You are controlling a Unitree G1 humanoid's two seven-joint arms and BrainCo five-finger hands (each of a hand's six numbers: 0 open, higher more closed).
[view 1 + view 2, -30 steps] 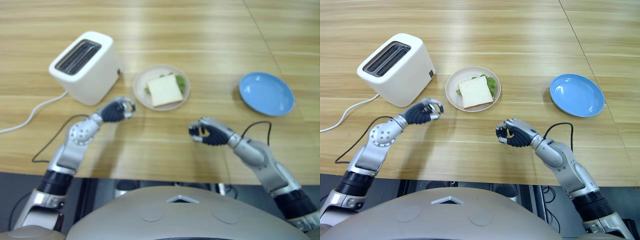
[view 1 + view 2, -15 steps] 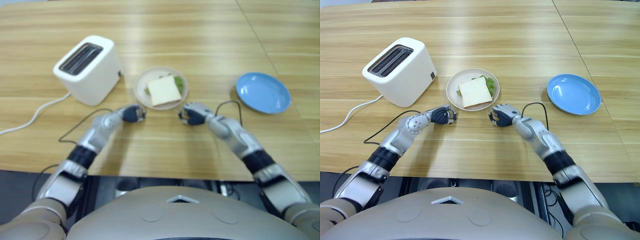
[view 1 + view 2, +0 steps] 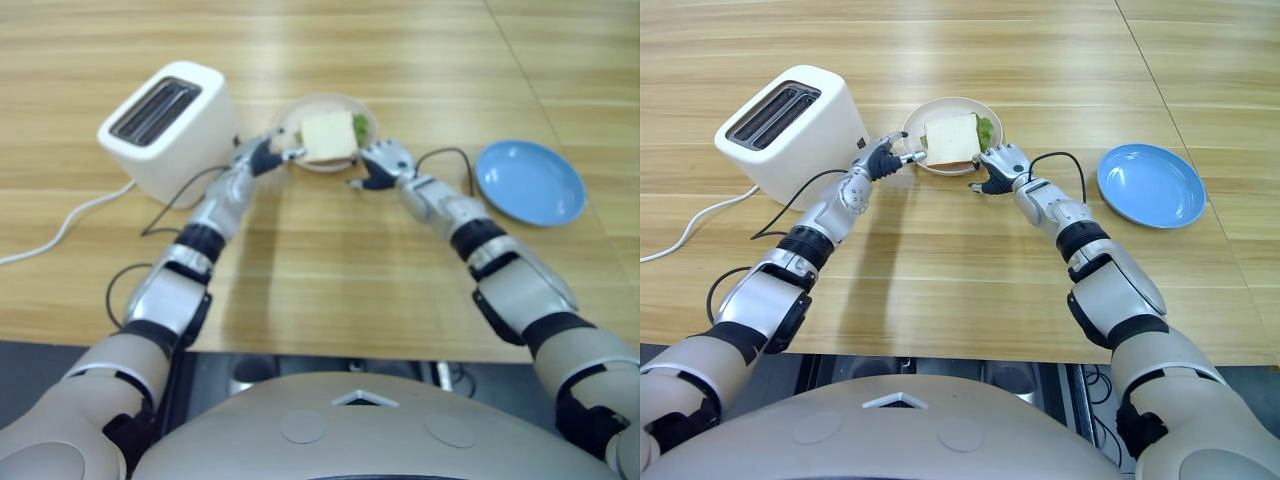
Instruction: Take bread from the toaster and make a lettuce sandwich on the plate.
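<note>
The bread-over-lettuce sandwich sits on the plate at twelve o'clock, and the left hand at its nine and right hand at its four open their fingers beside the rim, apparently to carry it level.

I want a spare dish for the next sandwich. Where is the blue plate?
The blue plate lies empty on the table at the robot's right, just right of the right hand, which is by the sandwich plate.
</note>
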